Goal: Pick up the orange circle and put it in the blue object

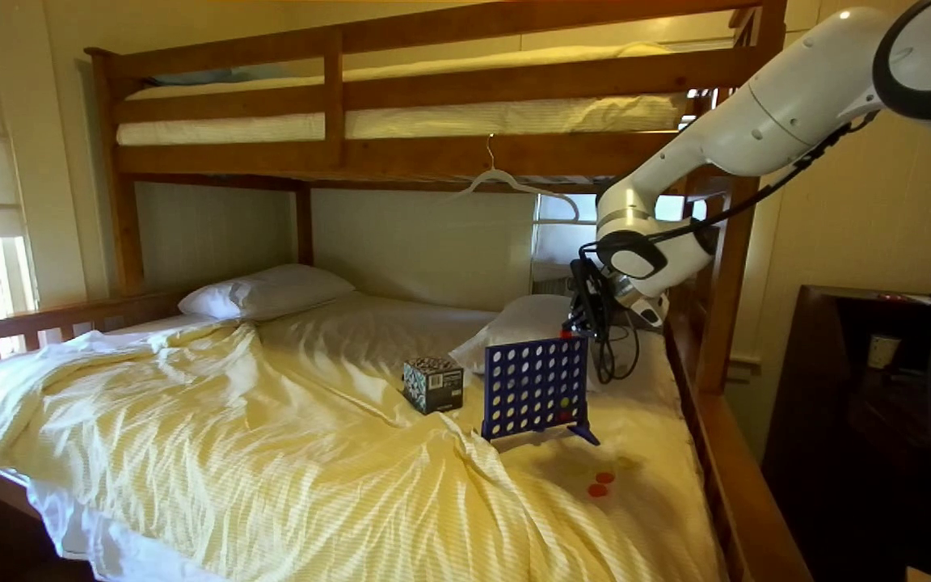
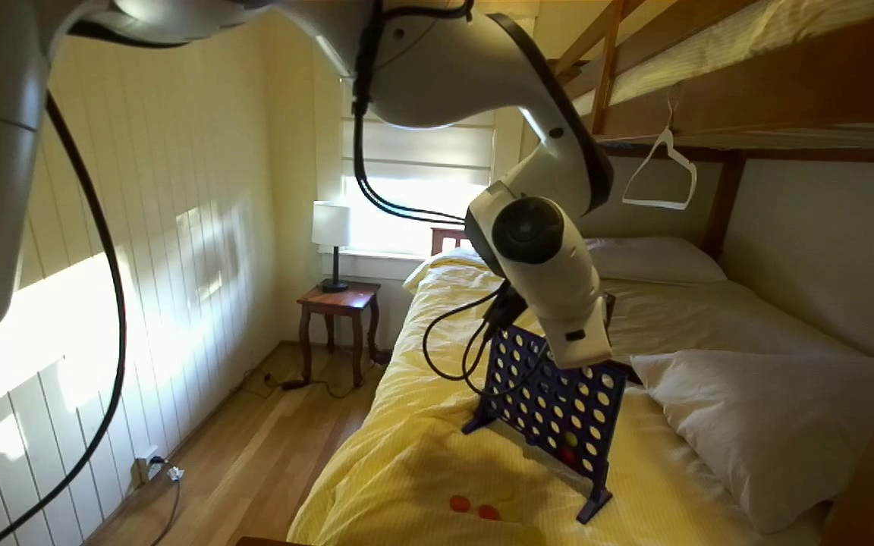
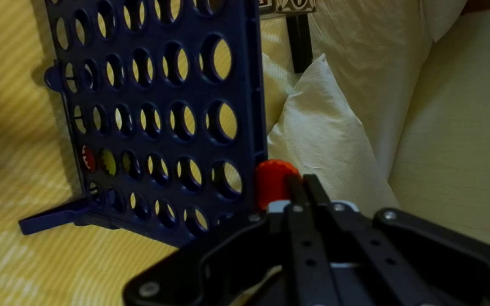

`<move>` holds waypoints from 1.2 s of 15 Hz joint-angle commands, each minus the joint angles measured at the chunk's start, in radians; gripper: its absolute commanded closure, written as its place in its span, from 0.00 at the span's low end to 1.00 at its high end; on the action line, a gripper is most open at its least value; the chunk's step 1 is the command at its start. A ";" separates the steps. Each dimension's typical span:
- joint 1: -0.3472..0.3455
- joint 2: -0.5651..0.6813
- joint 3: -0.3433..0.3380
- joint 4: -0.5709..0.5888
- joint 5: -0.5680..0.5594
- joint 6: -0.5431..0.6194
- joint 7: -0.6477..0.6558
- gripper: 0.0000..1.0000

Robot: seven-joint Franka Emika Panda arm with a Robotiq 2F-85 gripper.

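Gripper [image 3: 303, 183] clamped on orange circle [image 3: 274, 180]

The orange circle is pinched between the narrow-set jaws at the top edge of the blue grid [image 3: 168, 144]; the jaws touch it. In one column, a red token [image 3: 88, 158] is seated beneath a yellow-green token [image 3: 108, 162]. Two loose orange tokens [image 2: 459, 503] are seen on the yellow bedding [image 2: 376, 485], and a patterned box [image 1: 433, 385] is set near the grid.

The bed [image 1: 740, 485] carries a rumpled yellow cover [image 1: 255, 453] and pillows [image 2: 763, 425]; a patterned box [image 1: 433, 385] sits near the grid [image 1: 531, 385], which stands upright, and two orange discs [image 2: 459, 503] lie flat, side by side, near the grid
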 commanded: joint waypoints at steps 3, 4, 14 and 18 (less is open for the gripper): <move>0.060 0.031 -0.062 0.044 0.096 0.023 -0.090 0.99; 0.070 0.032 -0.074 0.045 0.109 0.022 -0.102 0.99; 0.154 0.030 -0.163 0.026 0.178 -0.007 -0.184 0.42; 0.151 -0.012 -0.171 -0.017 0.156 -0.086 -0.185 0.16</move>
